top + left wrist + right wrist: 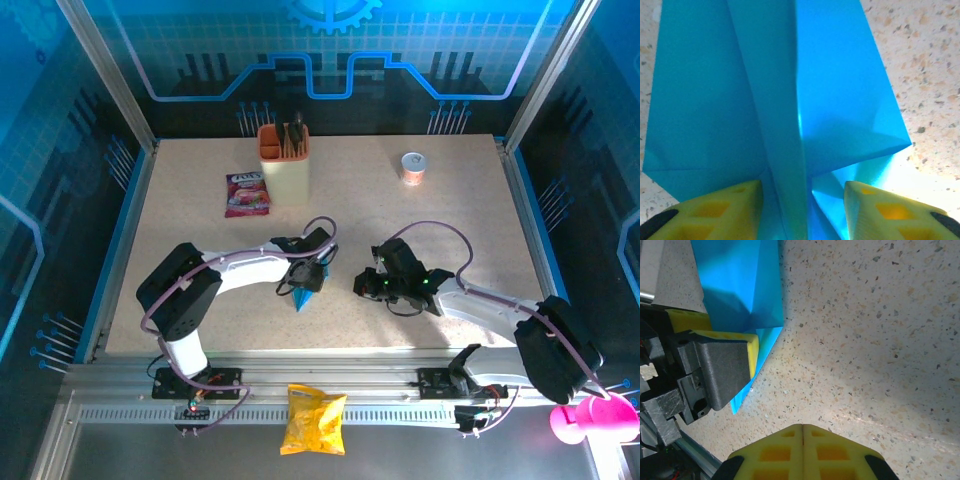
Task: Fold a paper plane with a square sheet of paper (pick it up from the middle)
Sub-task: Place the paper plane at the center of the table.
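Paper plane (pixel 305 297) points lengthwise at the table's (pixel 450 230) near edge, loose inside the parted left gripper (pixel 802 186); right gripper (pixel 802 427) closed, empty.

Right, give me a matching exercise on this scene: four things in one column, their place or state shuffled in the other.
Things:
1. paper
2. crisp bag
3. holder
4. right gripper

Place or state:
A. shut, holding nothing
B. off the table, on the near rail
C. at the back of the table, beside the pink packet
D. between the left gripper's open jaws

Pairs: 1-D, 2-B, 3-C, 4-A
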Robot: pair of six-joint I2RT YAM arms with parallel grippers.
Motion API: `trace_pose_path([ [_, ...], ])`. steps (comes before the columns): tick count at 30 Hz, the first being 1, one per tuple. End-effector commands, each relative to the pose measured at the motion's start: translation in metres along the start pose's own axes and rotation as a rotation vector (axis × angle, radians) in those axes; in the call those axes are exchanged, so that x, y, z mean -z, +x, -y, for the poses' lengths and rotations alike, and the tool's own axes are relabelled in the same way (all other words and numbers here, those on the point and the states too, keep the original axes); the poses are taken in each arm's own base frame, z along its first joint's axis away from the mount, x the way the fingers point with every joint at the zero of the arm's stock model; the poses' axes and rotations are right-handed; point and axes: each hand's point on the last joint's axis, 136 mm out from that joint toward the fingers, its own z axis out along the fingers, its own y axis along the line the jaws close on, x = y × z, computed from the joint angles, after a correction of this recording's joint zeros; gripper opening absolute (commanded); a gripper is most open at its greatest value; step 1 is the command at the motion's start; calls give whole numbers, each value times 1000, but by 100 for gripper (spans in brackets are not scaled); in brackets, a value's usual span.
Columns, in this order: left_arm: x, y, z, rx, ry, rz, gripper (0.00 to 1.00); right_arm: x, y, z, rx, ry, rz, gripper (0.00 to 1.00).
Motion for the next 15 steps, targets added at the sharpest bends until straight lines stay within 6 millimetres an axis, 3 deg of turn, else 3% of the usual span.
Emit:
trace_pose_path([
  [1, -9, 10, 0, 12, 2, -14, 49, -2, 6, 6, -4, 23, -9, 0],
  [6, -20, 20, 2, 52, 44, -15, 52, 0, 6, 6, -1, 25, -4, 0],
  [15, 10, -1, 10, 102, 149, 70, 56, 6, 4, 5, 10, 31, 6, 0],
])
